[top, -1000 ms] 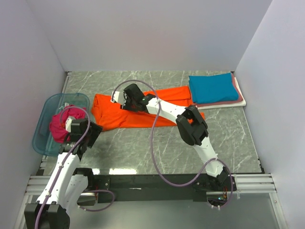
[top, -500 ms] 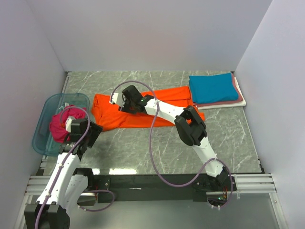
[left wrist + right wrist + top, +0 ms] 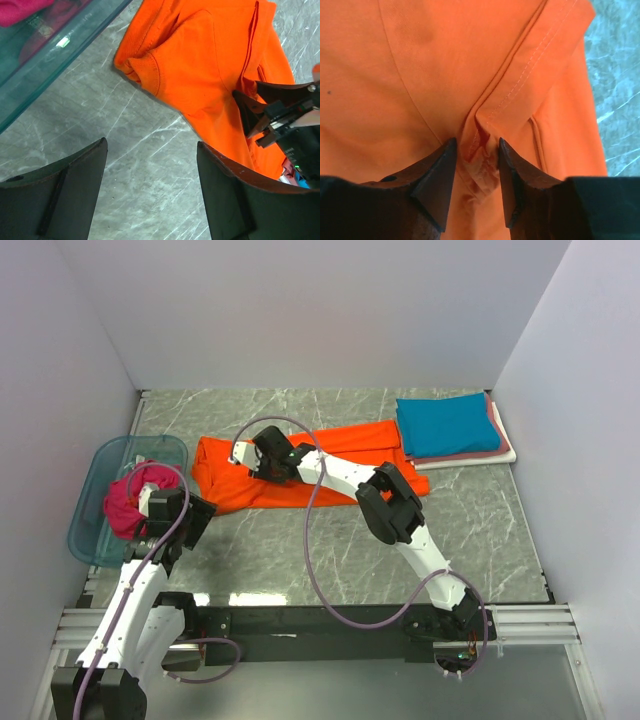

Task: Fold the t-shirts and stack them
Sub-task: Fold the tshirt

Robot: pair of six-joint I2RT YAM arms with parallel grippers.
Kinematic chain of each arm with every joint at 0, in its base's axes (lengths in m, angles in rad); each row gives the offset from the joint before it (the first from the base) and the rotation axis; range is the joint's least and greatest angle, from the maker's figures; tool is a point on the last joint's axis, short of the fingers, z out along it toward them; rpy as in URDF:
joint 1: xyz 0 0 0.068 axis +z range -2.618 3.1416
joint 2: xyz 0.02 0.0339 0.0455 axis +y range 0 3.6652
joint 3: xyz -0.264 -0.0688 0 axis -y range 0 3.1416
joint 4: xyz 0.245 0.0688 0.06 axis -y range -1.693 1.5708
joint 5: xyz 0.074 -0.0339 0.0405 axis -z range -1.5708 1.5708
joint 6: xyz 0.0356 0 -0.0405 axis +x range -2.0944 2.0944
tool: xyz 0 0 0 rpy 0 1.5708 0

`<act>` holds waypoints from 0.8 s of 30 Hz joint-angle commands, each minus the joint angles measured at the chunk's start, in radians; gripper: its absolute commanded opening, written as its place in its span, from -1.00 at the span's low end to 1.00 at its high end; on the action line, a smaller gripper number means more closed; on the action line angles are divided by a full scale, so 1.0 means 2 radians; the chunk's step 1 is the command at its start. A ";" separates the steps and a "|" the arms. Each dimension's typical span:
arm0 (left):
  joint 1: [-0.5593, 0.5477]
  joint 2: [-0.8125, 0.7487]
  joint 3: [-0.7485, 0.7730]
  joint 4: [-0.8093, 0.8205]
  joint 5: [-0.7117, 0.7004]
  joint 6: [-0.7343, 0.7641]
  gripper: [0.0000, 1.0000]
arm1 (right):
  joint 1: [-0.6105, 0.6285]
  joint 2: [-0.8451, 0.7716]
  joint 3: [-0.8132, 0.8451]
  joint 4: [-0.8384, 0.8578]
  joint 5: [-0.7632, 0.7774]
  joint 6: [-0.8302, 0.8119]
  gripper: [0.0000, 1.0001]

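Lowered onto the cloth since a second ago: right gripper [image 3: 265,458], reaching diagonally over the orange t-shirt [image 3: 225,480], jaws narrower than before. Now pinching a raised ridge of orange fabric beside a stitched seam, fingertips [image 3: 442,160] pressed to either side of the pucker. No change at the left gripper [image 3: 151,147]: parked low over the bare marble table [image 3: 300,560], jaws wide apart, holding nothing, just beside the translucent blue tub [image 3: 100,455].

Orange t-shirt: spread lengthways across the middle of the table, partly folded into a long band, left end near the tub. Bunched up inside the tub, not yet folded: magenta t-shirt [image 3: 125,502]. Already folded and stacked at the far right corner: teal t-shirt [image 3: 447,423] on top, pink t-shirt [image 3: 470,454] beneath, white t-shirt [image 3: 508,452] at the bottom, only edges of the lower two showing.

Probably mid-fold on the orange t-shirt, taking hold of a layer for the next crease. Calls for a firm hold on the gathered cloth, then a lift and carry toward the right end to halve the band, with care not to drag the lower layer along. Likely worth bringing the free left gripper onto the left end to pin it or share the fold. After that, onto the teal-topped stack.
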State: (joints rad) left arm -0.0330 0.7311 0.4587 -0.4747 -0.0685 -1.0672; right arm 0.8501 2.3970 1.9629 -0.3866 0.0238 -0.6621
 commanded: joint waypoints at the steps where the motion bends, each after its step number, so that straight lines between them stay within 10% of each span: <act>1: 0.002 0.000 -0.001 0.020 0.007 0.006 0.54 | 0.005 0.003 0.023 0.002 0.018 0.005 -0.15; 15: 0.002 0.007 0.001 0.023 0.007 0.010 0.54 | -0.009 -0.031 -0.014 0.068 0.067 0.052 -0.88; 24: 0.002 0.009 -0.001 0.024 0.007 0.010 0.54 | -0.035 -0.047 -0.044 0.062 0.069 0.109 -0.65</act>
State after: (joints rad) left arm -0.0330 0.7448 0.4587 -0.4675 -0.0647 -1.0599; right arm 0.8047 2.3905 1.9041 -0.2848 0.1425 -0.5129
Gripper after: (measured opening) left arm 0.770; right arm 0.162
